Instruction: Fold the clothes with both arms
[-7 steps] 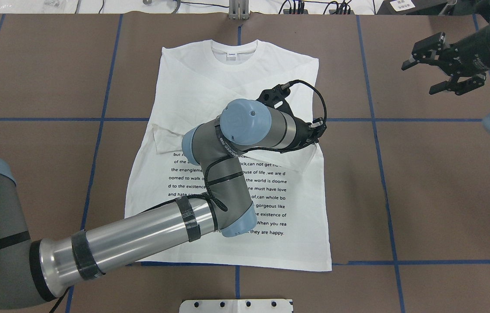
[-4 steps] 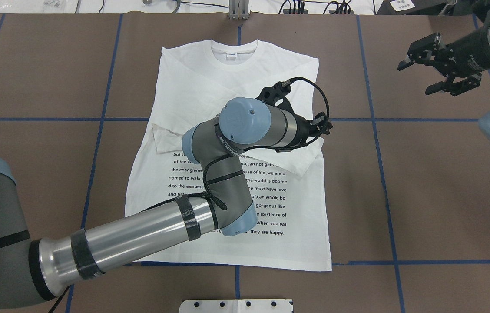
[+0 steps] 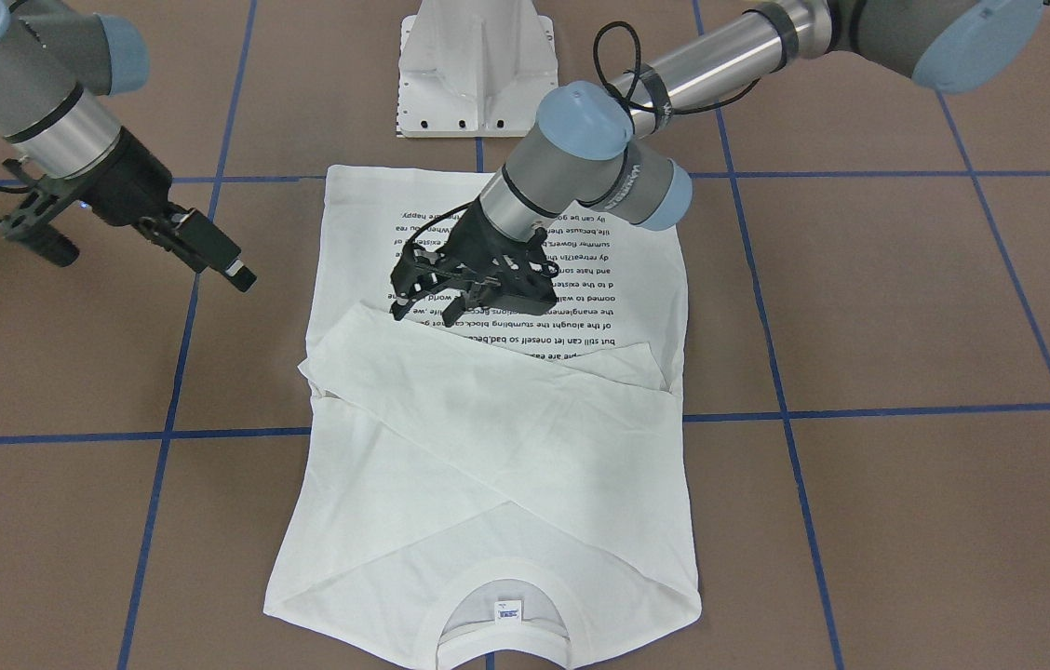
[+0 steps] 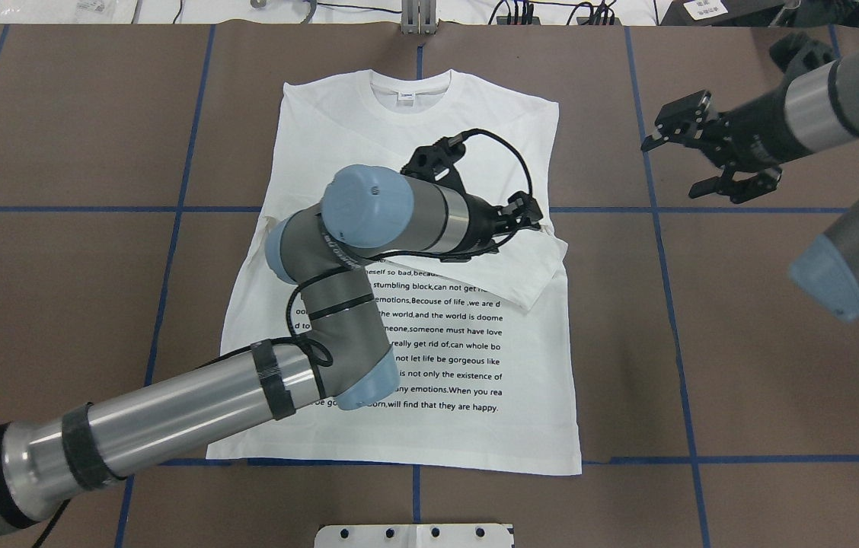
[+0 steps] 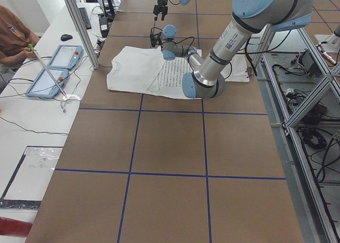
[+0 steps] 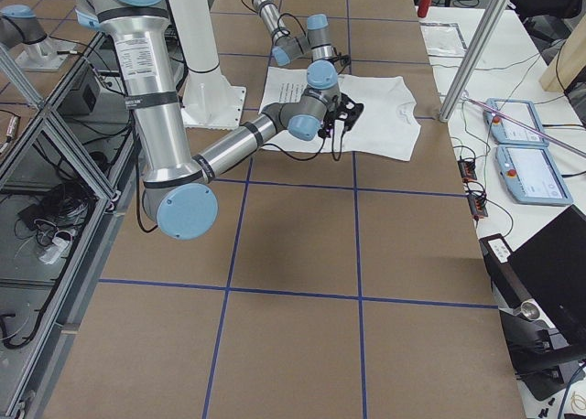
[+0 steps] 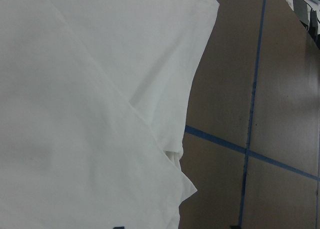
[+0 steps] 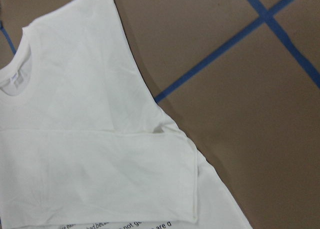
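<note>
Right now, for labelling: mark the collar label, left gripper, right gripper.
collar label [image 3: 508, 609], front-facing view, the label's middle.
left gripper [image 3: 427, 309], front-facing view, midway between fingertips.
right gripper [image 4: 671, 167], overhead view, midway between fingertips.

Overhead and front views facing each other, side views far back, wrist cameras close, all sharing the T-shirt [image 4: 368, 137]

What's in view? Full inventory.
white long-sleeved T-shirt: 1, white, black text lines, flat mid-table, sleeves folded across chest
brown table cover: 1, brown, blue tape grid, under everything
white metal pedestal: 1, white, robot's edge near the hem
flat screen panels: 2, light blue-grey, side bench
person: 1, orange-brown top, at bench
tubular left arm: 1, silver-grey with light-blue caps, over the shirt
tubular right arm: 1, same colours, beside shirt
two-finger left gripper: 1, black, open above folded sleeve
two-finger right gripper: 1, black, open over bare table
</note>
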Tool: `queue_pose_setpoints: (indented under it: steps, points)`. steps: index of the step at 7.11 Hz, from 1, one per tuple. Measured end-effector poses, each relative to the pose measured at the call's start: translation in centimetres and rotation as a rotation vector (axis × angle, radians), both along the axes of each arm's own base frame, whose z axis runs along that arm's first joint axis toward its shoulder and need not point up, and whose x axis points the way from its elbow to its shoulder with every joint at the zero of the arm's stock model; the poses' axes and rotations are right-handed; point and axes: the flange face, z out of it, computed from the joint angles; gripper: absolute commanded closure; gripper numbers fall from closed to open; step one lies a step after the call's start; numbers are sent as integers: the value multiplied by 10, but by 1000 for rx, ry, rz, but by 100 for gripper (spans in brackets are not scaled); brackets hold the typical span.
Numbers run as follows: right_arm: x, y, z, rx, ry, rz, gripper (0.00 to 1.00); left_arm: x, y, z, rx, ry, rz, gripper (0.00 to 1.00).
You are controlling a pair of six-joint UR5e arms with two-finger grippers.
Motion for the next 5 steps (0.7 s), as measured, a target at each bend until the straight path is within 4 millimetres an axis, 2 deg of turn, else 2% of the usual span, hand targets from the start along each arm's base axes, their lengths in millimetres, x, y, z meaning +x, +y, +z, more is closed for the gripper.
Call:
queue_pose_setpoints:
  steps: [1, 3, 4, 5]
  points:
    - [-39, 50, -7, -21, 33, 17, 1, -36, -7, 23, 57, -38, 2, 24]
    - [-106, 146, -12, -20, 190, 50, 3, -101, -32, 51, 97, -66, 19, 24]
    - [-130, 185, -8, -18, 233, 74, 5, -121, -39, 61, 102, -74, 25, 24]
    - [-147, 212, 0, -23, 264, 92, 6, -130, -42, 66, 105, -79, 26, 23]
